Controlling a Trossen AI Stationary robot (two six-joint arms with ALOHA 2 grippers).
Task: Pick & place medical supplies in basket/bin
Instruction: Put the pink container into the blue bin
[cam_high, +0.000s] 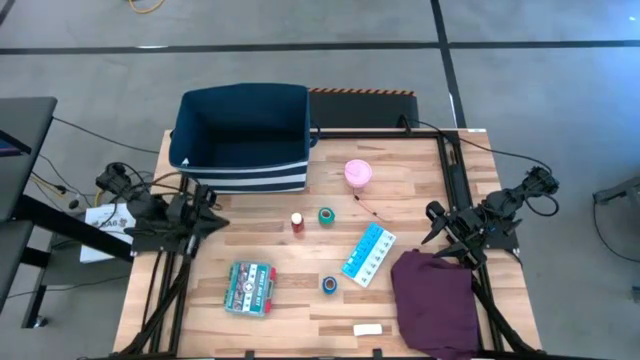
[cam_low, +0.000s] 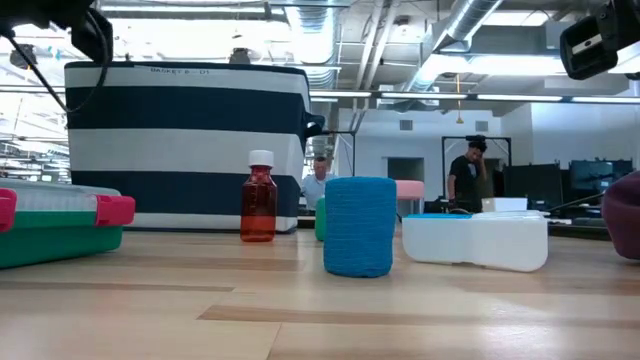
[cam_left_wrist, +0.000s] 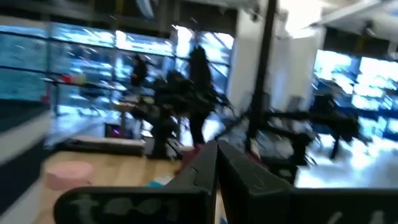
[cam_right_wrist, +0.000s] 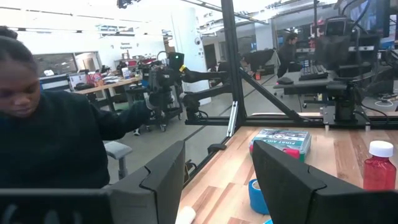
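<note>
The medical supplies stand apart on the wooden table: a pink cup (cam_high: 359, 174), a white-capped red bottle (cam_high: 297, 222), a green tape roll (cam_high: 326, 215), a blue tape roll (cam_high: 330, 285), a light-blue pill organizer (cam_high: 368, 254), a green-red box (cam_high: 251, 287) and a white bar (cam_high: 367, 329). The navy bin (cam_high: 240, 135) stands at the far left. My left gripper (cam_left_wrist: 216, 168) is shut and empty, held level above the table's left edge. My right gripper (cam_right_wrist: 217, 180) is open and empty, level above the right edge.
A purple cloth (cam_high: 435, 300) lies crumpled at the near right, below my right gripper. Black frame bars (cam_high: 450, 160) run along the table's far and right sides. A person (cam_right_wrist: 43, 137) is close beyond the table's near edge in the right wrist view.
</note>
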